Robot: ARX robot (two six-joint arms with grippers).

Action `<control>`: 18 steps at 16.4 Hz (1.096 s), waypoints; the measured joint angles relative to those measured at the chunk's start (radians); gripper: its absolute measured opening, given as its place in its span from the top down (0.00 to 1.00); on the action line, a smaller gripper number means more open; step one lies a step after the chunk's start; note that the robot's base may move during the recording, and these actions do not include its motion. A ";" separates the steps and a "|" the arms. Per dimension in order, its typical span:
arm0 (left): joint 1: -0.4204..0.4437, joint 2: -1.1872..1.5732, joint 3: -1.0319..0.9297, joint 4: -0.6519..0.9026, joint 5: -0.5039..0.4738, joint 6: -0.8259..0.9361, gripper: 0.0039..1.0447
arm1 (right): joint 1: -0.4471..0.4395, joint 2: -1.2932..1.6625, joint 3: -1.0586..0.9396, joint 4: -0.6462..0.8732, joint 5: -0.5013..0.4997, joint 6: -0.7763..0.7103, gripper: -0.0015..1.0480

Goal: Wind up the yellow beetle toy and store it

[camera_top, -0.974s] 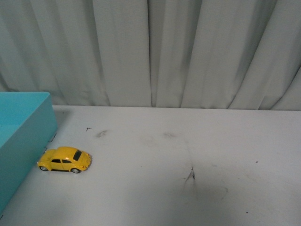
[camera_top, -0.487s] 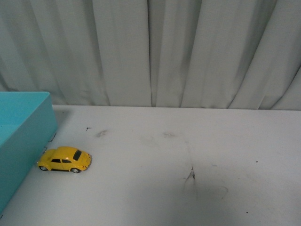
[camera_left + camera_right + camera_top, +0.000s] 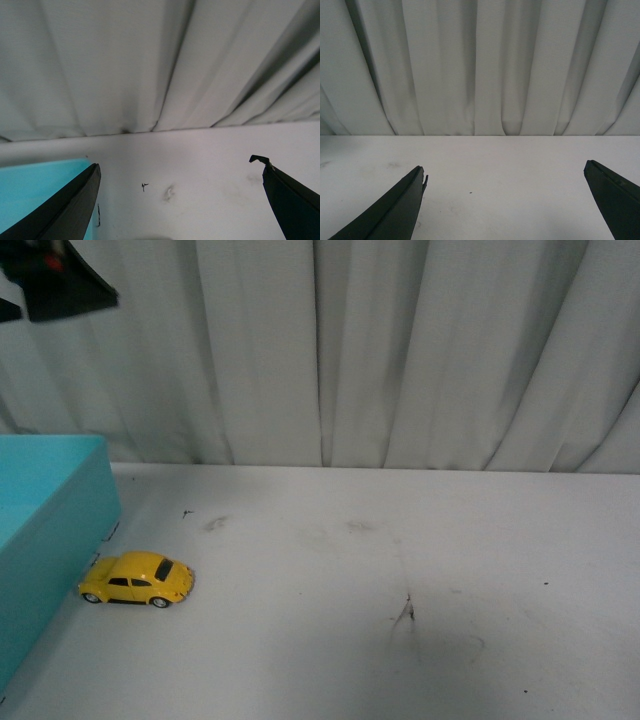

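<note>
Yellow beetle toy [image 3: 137, 579] sits on the white table [image 3: 400, 560], just beside the teal bin [image 3: 45, 530]: not wound, not stored, all still to do. New: left gripper [image 3: 176, 163] has swung in high above the bin, jaws spread, empty. Right gripper [image 3: 505, 172] gapes too. Car unmoved.

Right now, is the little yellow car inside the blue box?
No, the yellow beetle toy stands on the white table, just outside the teal bin.
</note>
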 joint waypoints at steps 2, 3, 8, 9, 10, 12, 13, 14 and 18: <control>-0.039 0.149 0.106 -0.120 0.076 0.228 0.06 | 0.000 0.000 0.000 0.000 0.000 0.000 0.06; -0.058 0.167 0.138 -0.173 0.107 0.293 0.06 | 0.000 0.000 0.000 0.000 0.000 0.000 0.06; -0.157 0.273 0.240 -0.534 0.133 0.799 0.06 | 0.000 0.000 0.000 0.000 0.000 0.000 0.06; -0.161 0.297 0.253 -0.588 0.110 0.914 0.06 | 0.000 0.000 0.000 0.000 0.000 0.000 0.06; -0.167 0.307 0.264 -0.624 0.081 1.004 0.06 | 0.000 0.000 0.000 0.000 0.000 0.000 0.06; -0.184 0.340 0.266 -0.632 0.013 1.146 0.06 | 0.000 0.000 0.000 0.000 0.000 0.000 0.06; -0.191 0.363 0.266 -0.631 -0.009 1.196 0.06 | 0.000 0.000 0.000 0.000 0.000 0.000 0.06; -0.193 0.392 0.266 -0.631 -0.035 1.241 0.06 | 0.000 0.000 0.000 0.000 0.000 0.000 0.06; -0.187 0.453 0.270 -0.608 -0.129 1.373 0.06 | 0.000 0.000 0.000 0.000 0.000 0.000 0.06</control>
